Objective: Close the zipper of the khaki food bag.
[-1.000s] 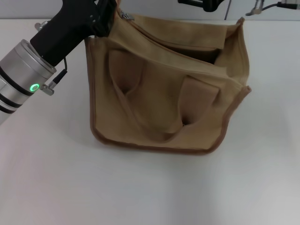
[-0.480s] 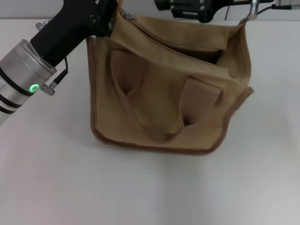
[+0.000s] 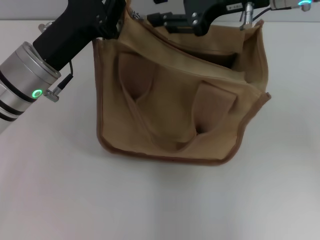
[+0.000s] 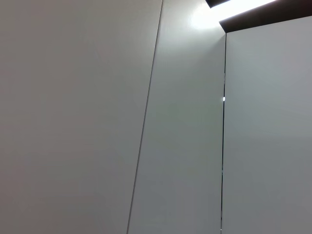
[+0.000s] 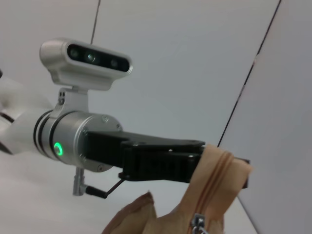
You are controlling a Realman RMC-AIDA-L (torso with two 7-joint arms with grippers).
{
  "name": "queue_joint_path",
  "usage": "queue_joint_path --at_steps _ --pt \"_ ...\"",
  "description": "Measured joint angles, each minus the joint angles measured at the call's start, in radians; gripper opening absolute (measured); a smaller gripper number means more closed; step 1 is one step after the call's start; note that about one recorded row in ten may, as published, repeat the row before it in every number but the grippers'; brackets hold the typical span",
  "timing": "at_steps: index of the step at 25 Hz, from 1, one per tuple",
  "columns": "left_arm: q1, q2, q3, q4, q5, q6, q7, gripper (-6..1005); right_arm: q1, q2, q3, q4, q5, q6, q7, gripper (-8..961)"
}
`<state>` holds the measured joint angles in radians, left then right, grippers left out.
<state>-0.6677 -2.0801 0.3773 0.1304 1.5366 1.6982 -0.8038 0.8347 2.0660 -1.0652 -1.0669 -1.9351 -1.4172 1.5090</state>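
The khaki food bag [image 3: 175, 105] stands on the white table with its strap handles hanging down the near side. Its zipper [image 3: 200, 50] runs along the top, and the top gapes open toward the right end. My left gripper [image 3: 116, 19] is shut on the bag's top left end; the right wrist view shows it [image 5: 195, 157] clamping the zipper tape [image 5: 214, 180] just above the silver pull [image 5: 197, 225]. My right gripper [image 3: 162, 21] hovers over the bag's top near that left end.
The white table [image 3: 150, 200] surrounds the bag. My left arm [image 3: 45, 55] slants in from the left and my right arm [image 3: 235, 7] reaches in from the far right. The left wrist view shows only a plain wall.
My right gripper has moved a little left and down over the bag's top toward the pull end. My left gripper has kept its hold. The bag's right end shifted slightly.
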Motion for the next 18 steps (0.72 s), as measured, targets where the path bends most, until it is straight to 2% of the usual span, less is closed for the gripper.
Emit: queue_joint_path --at_steps 4,18 --pt "0.000 0.000 -0.001 0.000 -0.001 -0.003 0.000 23 0.004 0.007 -0.013 0.003 -0.016 0.002 -0.001 393" --pt "-0.002 0.000 -0.001 0.000 -0.001 -0.002 0.000 23 0.009 0.012 -0.015 0.030 -0.021 0.051 -0.029 394"
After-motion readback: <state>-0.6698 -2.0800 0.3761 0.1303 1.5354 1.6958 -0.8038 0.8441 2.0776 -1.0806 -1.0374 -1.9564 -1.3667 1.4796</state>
